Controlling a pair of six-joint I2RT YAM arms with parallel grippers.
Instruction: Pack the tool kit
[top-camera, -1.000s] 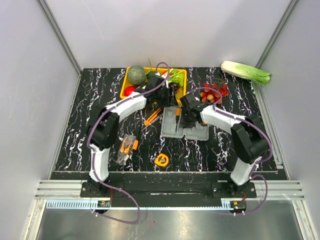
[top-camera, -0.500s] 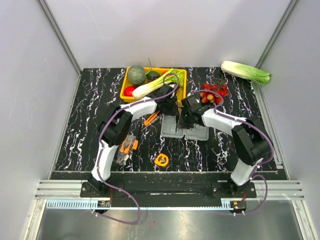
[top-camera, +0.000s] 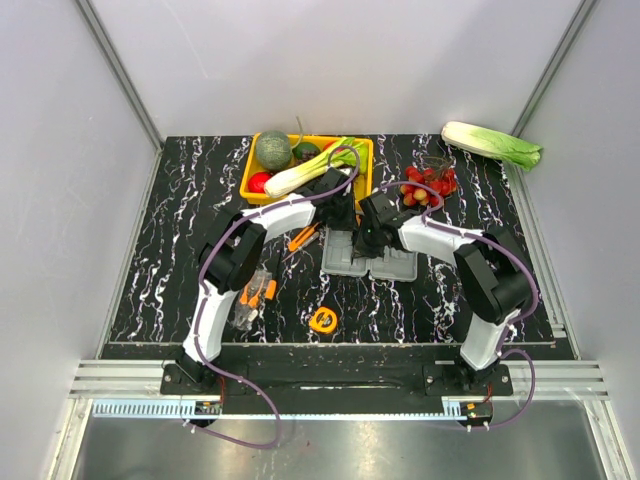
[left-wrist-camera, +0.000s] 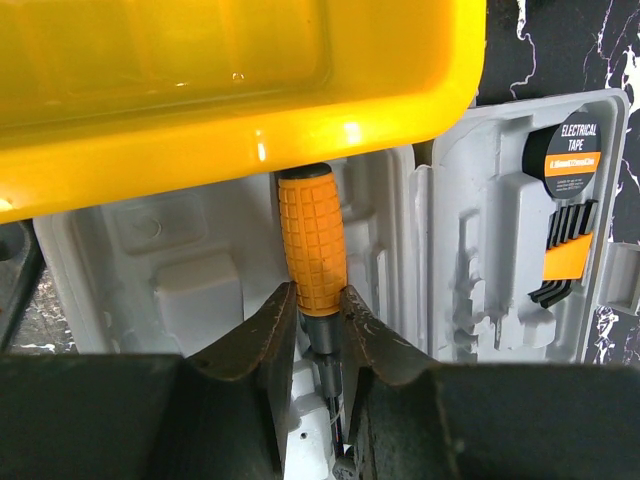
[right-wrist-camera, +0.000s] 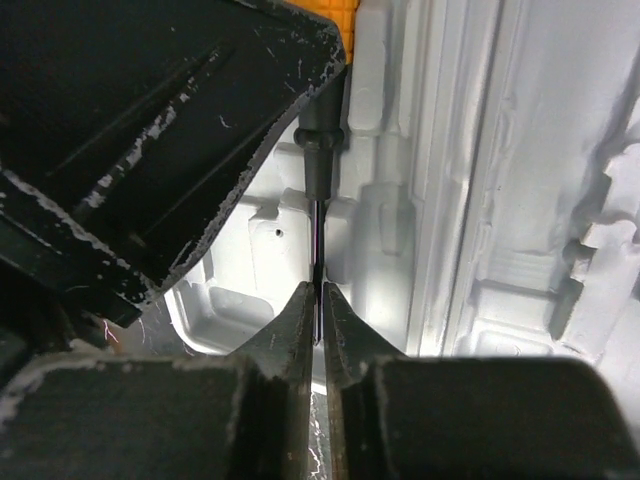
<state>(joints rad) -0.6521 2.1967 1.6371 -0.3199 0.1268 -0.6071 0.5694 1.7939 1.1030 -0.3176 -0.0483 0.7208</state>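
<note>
**Q:** Where did the tool kit (top-camera: 368, 258) lie, and what did each arm hold?

**A:** The grey case lay open on the worktop (top-camera: 180, 230), directly under both sets of fingers. The left fingers (left-wrist-camera: 268, 335) were clamped on the screwdriver (left-wrist-camera: 312, 240) at the neck of its orange handle. The right fingers (right-wrist-camera: 303, 325) were pinched nearly together on its thin steel shaft (right-wrist-camera: 316, 225). A yellow tray (left-wrist-camera: 230, 120) stood just beyond the left fingertips. The hex keys (left-wrist-camera: 562, 245) sat in the case half off to one side of them. The pliers (top-camera: 255, 295) and tape measure (top-camera: 323, 319) lay well apart from both sets of fingers.

**Q:** How would these parts likely handle?

**A:** The screwdriver appeared light and rigid. Its ribbed handle should grip well, but the smooth shaft may slip or twist in a narrow pinch. The moulded case looked thin and springy, so tools probably need pressing squarely into their recesses. Whether the screwdriver was already seated could not be told.
</note>
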